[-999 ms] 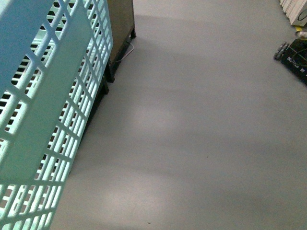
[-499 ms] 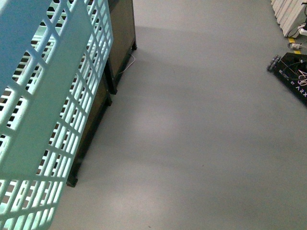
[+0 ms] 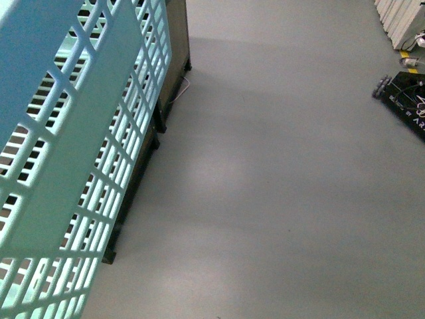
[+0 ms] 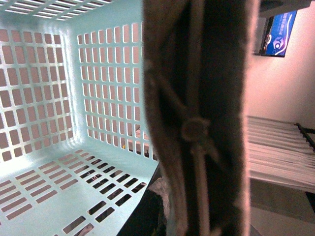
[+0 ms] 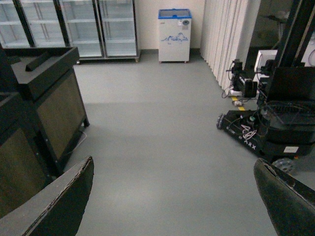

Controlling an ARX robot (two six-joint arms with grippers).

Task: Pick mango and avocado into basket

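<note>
The basket point(image 3: 73, 153) is light turquoise with lattice sides and fills the left of the front view, hanging tilted above the floor. In the left wrist view its inside point(image 4: 59, 147) shows, and no fruit lies on the visible part of its bottom. Its brown-purple handle point(image 4: 197, 98) runs straight across the middle of that view, and my left gripper point(image 4: 192, 221) is shut on it. My right gripper point(image 5: 172, 206) is open over bare grey floor, with one dark finger point(image 5: 54, 206) at each side of that view. The mango and the avocado are out of view.
Dark cabinets point(image 3: 174, 60) stand just behind the basket, also seen as a dark cabinet point(image 5: 47, 103) in the right wrist view. A black wheeled robot base point(image 5: 275, 128) sits to the right. Glass-door fridges point(image 5: 78, 24) and a small freezer point(image 5: 173, 34) line the far wall.
The front view has swung a little. The basket's side now reaches further right across the cabinets, and the black base at the right edge has shifted.
</note>
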